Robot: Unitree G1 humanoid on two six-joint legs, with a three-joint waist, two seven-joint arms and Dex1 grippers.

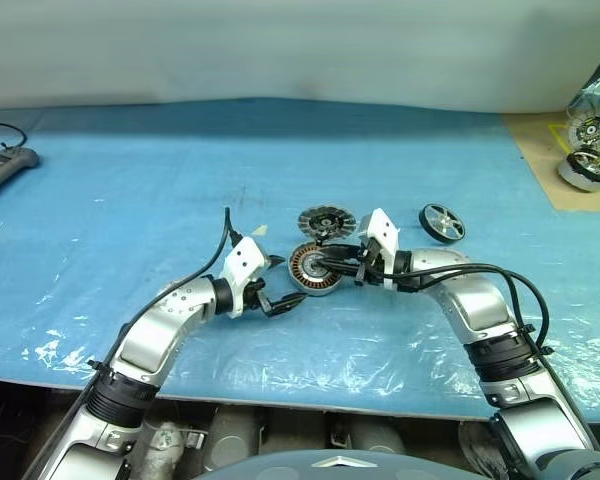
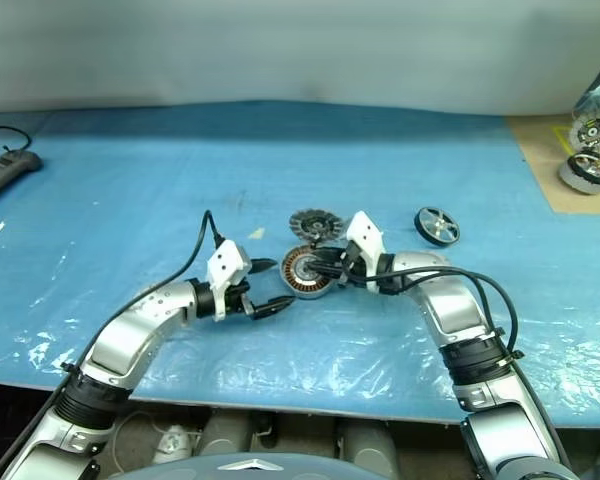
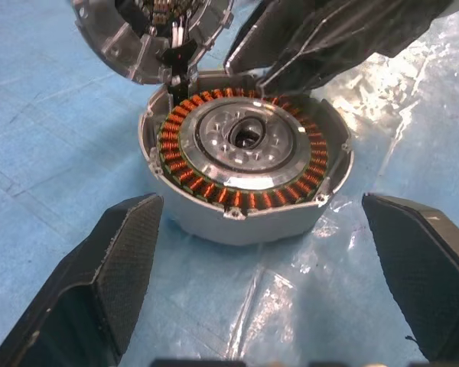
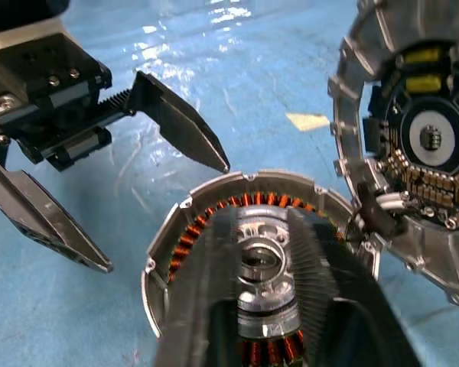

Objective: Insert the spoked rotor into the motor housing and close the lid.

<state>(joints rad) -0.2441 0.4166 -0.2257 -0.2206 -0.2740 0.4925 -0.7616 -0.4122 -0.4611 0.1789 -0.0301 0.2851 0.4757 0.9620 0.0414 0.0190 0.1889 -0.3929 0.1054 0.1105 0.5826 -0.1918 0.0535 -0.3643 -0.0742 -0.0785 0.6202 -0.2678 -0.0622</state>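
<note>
Head view: both arms bend inward over the blue-covered table (image 1: 130, 180); the left gripper (image 1: 276, 283), fingers wide apart, sits just beside the motor housing (image 1: 315, 268); the spoked rotor (image 1: 442, 222) lies well apart to the right. Left wrist: housing between the spread fingers (image 3: 115, 260), untouched, lid (image 3: 149, 34) tilted open behind. Right wrist: right gripper (image 4: 268, 267), fingers closing on either side of the hub.
</note>
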